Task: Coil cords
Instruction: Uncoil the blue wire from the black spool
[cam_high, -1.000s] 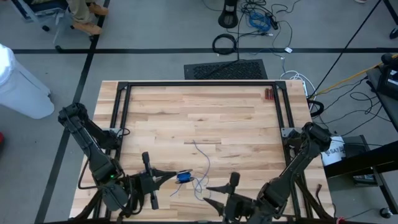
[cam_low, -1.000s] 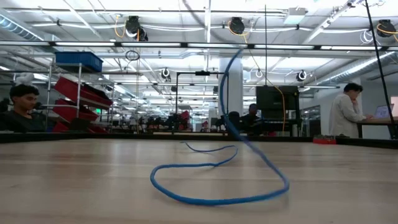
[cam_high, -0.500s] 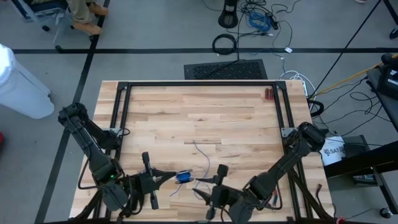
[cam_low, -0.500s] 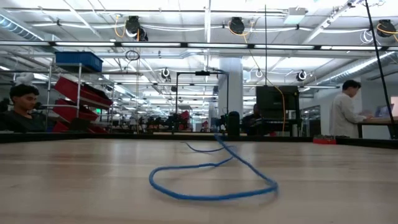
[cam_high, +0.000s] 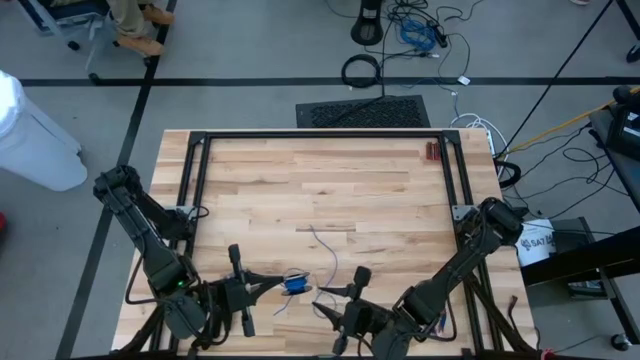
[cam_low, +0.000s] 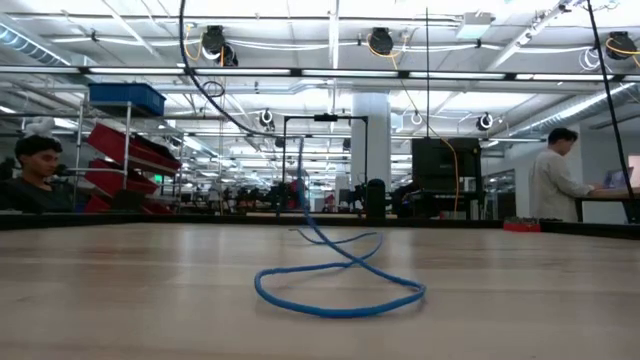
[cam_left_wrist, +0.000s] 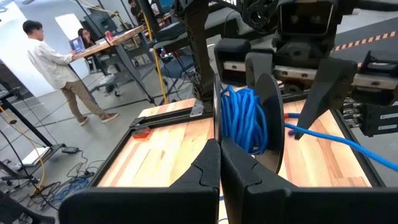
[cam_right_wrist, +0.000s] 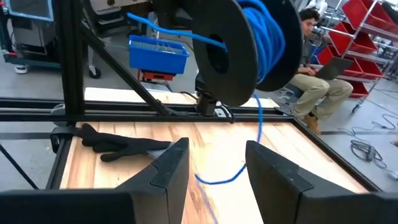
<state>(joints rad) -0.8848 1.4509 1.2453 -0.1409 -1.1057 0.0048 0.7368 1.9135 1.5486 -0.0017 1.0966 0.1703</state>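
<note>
A blue cord is partly wound on a small black spool (cam_high: 295, 284) near the table's front edge. The winding (cam_left_wrist: 242, 118) sits between two black discs. My left gripper (cam_high: 272, 286) is shut on the spool. From it a loose strand (cam_right_wrist: 258, 118) drops to the table and lies in a loop (cam_low: 340, 290), with the tail (cam_high: 322, 245) running toward the middle. My right gripper (cam_high: 326, 303) stands open just right of the spool, its fingers (cam_right_wrist: 171, 168) level and pointing at it. Another strand (cam_left_wrist: 348, 146) passes close by that gripper. My left gripper pinches the rim of the spool's far disc between its two shut fingers, coming level from the table's left. The spool is lifted clear of the table, its discs upright. My right gripper: I cannot tell whether the passing strand touches it.
A black frame rail (cam_high: 320, 135) runs around the tabletop. Red-handled pliers (cam_high: 432, 151) lie at the far right corner. A dark glove-like thing (cam_right_wrist: 118, 146) lies on the wood near the left rail. People sit and stand in the room beyond the table.
My right gripper has moved toward the table's left, closer to the spool, sinking a little and staying open. The strand that rose high above the table has swung to the left, and the loop on the table has drawn in narrower.
</note>
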